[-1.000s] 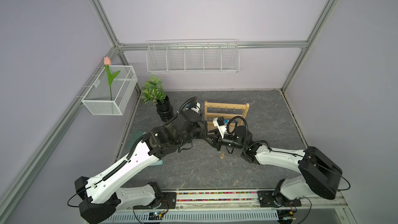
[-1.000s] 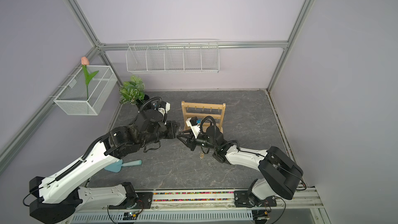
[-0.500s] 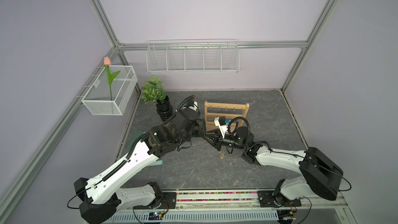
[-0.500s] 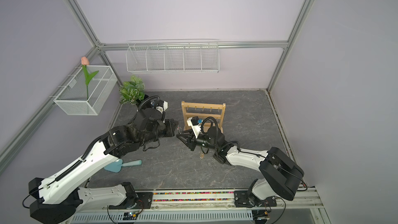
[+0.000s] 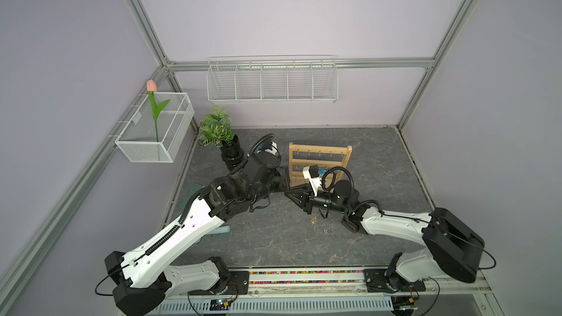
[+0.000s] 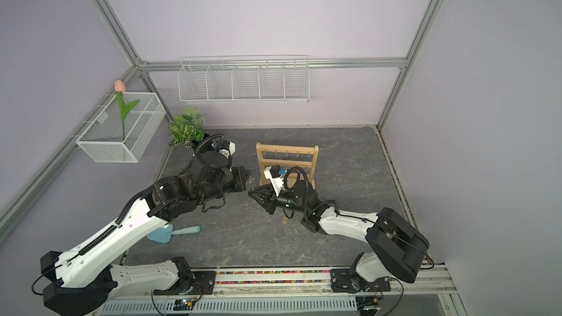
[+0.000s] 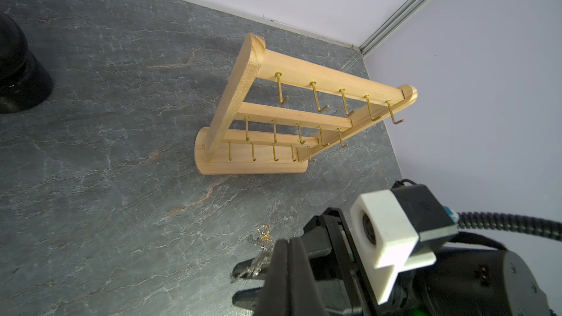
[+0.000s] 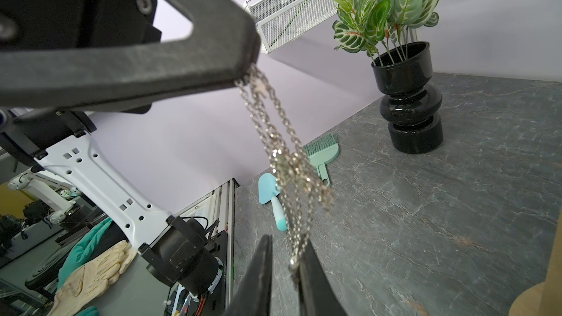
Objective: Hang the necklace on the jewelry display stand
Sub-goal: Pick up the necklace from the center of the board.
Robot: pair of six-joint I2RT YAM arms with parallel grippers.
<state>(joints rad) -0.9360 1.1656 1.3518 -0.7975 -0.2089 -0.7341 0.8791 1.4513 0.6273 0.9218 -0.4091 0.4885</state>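
A silver necklace (image 8: pixel 286 162) hangs bunched from the tip of my left gripper (image 7: pixel 289 243), which is shut on its upper end. In a top view the chain (image 6: pixel 251 181) dangles between both arms. My right gripper (image 8: pixel 287 241) sits under it with a narrow gap between its jaws. The chain's low end rests against one finger (image 8: pixel 313 269) inside that gap. The jewelry display stand (image 5: pixel 319 159) (image 6: pixel 287 159) (image 7: pixel 273 110) is upright just behind the grippers, and its gold hooks are bare.
Loose gold jewelry (image 5: pixel 313 221) and a silver piece (image 5: pixel 327 231) lie on the slate below my right arm. A black vase with a plant (image 5: pixel 231 153) stands back left. A blue scoop (image 6: pixel 173 232) and green brush (image 8: pixel 324 153) lie at the left. White wire baskets (image 5: pixel 272 83) hang on the walls.
My left gripper has carried the necklace a little back toward the stand. The right gripper's jaws have narrowed around the chain's low end.
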